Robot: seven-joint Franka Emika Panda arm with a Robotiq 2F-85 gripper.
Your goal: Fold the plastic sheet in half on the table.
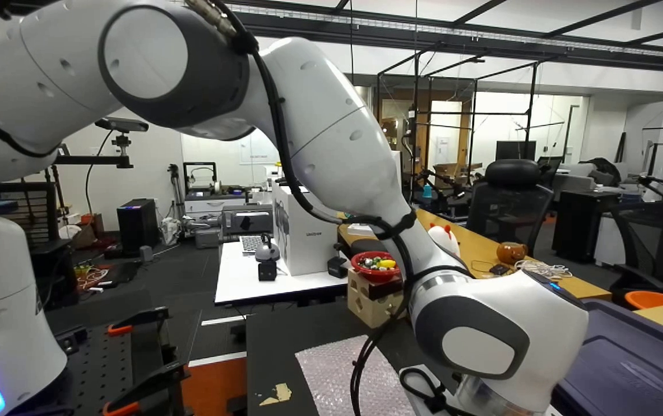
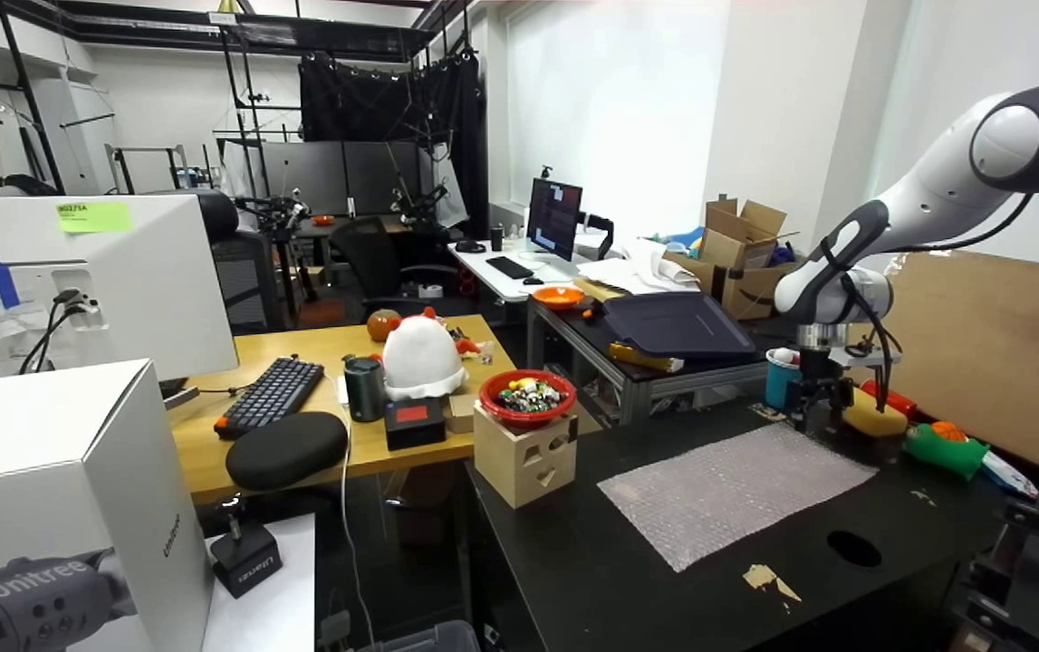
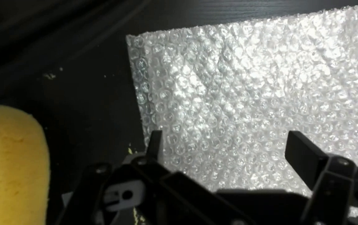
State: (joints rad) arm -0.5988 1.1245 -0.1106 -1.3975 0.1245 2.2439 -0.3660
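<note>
The plastic sheet (image 2: 732,489) is pale grey and bubble-dotted, the table (image 2: 601,570) black.

I work in a robotics lab that is partly an office. My arm (image 1: 337,144) shows it first: it reaches over a black table (image 2: 601,570), and by its base (image 1: 4,320) lies a plate (image 1: 103,372) full of holes. On a white table (image 1: 308,282) stands a box (image 1: 308,254) printed "Unitree", and a camera (image 1: 122,124) sits on a bar (image 1: 85,160). Tall black frames (image 1: 472,114) stand farther off, under dark beams (image 1: 452,44). The office part shows in the monitors (image 2: 553,217), a keyboard (image 2: 276,396) and a wooden desk (image 2: 320,340), in the mesh chairs (image 1: 507,205), and in a computer tower (image 1: 137,225).
</note>
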